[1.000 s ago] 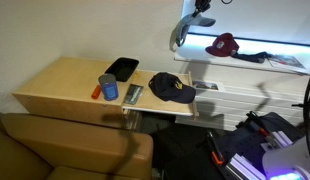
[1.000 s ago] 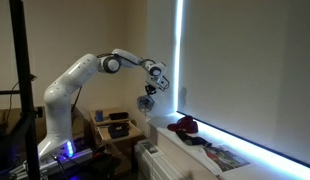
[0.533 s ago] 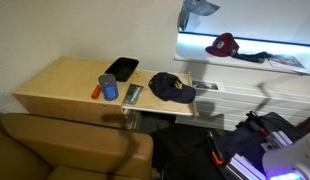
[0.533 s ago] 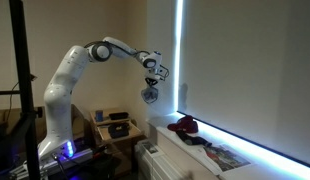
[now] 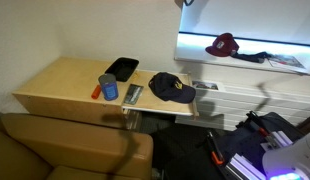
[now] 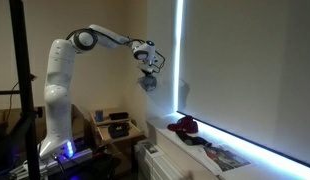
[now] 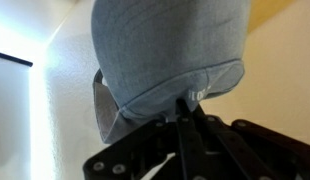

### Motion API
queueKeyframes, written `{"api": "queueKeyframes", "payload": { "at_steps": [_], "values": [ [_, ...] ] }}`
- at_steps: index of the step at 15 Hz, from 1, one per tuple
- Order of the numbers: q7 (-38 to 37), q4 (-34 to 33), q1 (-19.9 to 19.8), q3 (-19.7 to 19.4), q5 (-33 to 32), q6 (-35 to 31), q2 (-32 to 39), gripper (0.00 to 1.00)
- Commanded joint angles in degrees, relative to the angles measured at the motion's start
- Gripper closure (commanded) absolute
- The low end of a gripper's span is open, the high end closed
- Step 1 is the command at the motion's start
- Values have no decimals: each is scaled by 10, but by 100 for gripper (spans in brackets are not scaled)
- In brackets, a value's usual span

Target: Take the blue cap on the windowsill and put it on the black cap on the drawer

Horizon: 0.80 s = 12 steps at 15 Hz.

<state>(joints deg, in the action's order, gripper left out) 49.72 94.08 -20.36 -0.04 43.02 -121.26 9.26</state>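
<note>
The blue cap fills the wrist view, hanging from my gripper, whose fingers are pinched together on its edge. In an exterior view the cap hangs under my gripper, high in the air past the drawer's end, by the near end of the windowsill. In an exterior view only the cap's lower edge shows at the top edge. The black cap lies on the drawer's light-wood top, at its end near the windowsill.
A maroon cap and papers lie on the windowsill. On the drawer stand a flat black tray, a blue can, a small orange item and a flat packet. A brown sofa is in front.
My gripper has lifted the blue cap upward. In an exterior view it has risen almost out of the top edge.
</note>
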Motion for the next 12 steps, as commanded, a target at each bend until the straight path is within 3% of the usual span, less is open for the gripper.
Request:
{"api": "queueKeyframes", "payload": {
  "at_steps": [1,3,4,12],
  "values": [
    [-103,-25,44,-35,-69,22,48,99],
    [-128,-47,45,-37,-103,88,71,99],
    [-105,-12,44,-34,-82,36,45,95],
    [-96,-42,42,-35,-112,79,72,99]
  ]
}}
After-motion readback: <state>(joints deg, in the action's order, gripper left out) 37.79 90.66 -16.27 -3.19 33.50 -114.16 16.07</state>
